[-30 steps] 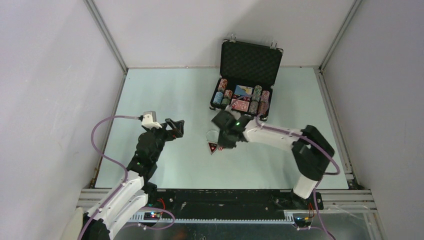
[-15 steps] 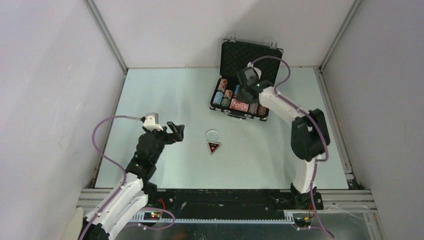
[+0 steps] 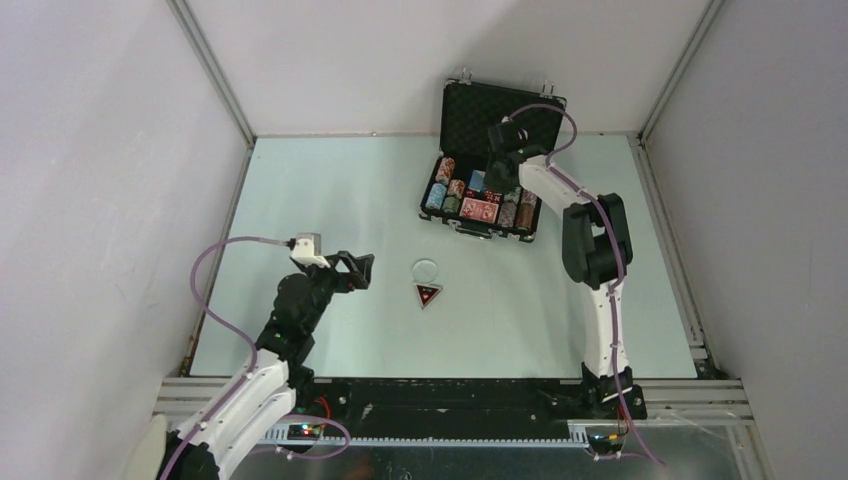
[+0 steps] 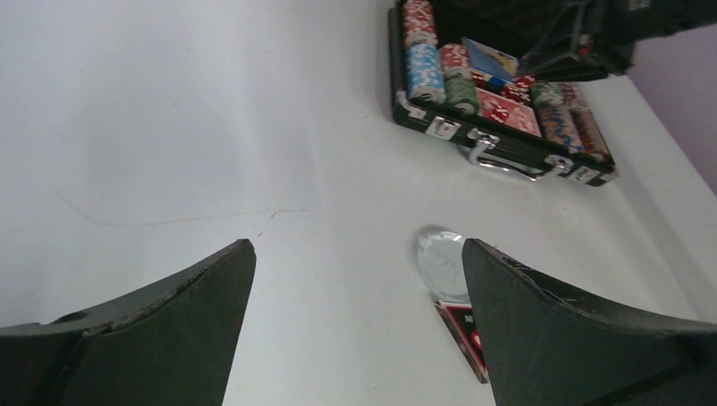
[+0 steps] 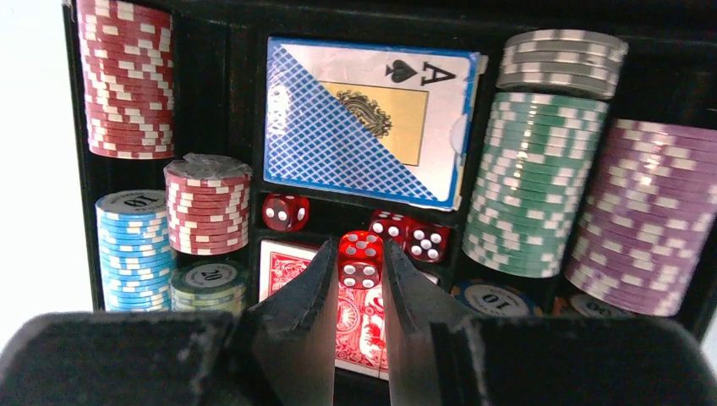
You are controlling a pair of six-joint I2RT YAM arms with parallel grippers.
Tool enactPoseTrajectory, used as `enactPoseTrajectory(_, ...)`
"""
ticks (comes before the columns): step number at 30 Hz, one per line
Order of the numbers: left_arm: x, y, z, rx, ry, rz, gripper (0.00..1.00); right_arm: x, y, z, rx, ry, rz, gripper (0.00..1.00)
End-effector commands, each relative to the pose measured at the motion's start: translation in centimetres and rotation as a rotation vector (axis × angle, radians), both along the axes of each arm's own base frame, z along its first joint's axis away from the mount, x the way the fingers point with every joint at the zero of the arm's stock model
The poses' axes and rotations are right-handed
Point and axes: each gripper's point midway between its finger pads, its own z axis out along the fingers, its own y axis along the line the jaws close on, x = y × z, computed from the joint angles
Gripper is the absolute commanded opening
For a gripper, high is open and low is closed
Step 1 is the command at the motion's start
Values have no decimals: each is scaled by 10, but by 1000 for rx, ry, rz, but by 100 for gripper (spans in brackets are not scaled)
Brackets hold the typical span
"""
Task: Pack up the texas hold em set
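Right wrist: right jaws grip 1 red die (image 5: 359,260) over briefcase (image 5: 213,85); left jaws open

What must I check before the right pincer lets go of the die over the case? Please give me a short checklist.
1. Grip: right pincer is shut on the red die. Ok.
2. Aim: the die lines up with the three other dice lying in the briefcase. Ok.
3. Drop height above them: cannot tell.
4. Briefcase lid is open and upright. Ok.
5. Left pincer is open and far from the case. Ok.
6. Everything packed: the clear round token and the red triangular token lie on the table. Not ok.
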Motion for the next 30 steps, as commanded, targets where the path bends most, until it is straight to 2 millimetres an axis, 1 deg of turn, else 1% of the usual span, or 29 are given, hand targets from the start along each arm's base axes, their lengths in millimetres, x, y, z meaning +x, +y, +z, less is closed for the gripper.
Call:
enactPoseTrajectory(1,1,-22,25,-27,-97,-125,100,22,23,13,34,-75,83,3)
enactPoseTrajectory(4,1,-26,24,-26,-94,-144,100,24,22,8,12,-65,71,4)
enactPoseTrajectory(10,1,-25,25,-20,-98,-140,100,23,14,-1,-25,-45,26,5)
enactPoseTrajectory(12,1,-24,25,-20,-97,-137,100,24,14,-5,-25,-42,23,5)
enactPoseTrajectory(16,2,-24,25,-16,-97,-135,100,25,15,-10,-27,-33,23,8)
enactPoseTrajectory(23,3,-22,24,-10,-89,-122,100,20,9,-25,-35,11,-24,12)
enactPoseTrajectory(27,3,-22,23,-6,-85,-121,100,17,7,-26,-45,20,-33,16)
enactPoseTrajectory(29,4,-21,23,-4,-87,-119,100,16,6,-24,-56,18,-35,21)
enactPoseTrajectory(30,4,-21,24,-4,-88,-119,100,14,6,-24,-65,19,-31,26)
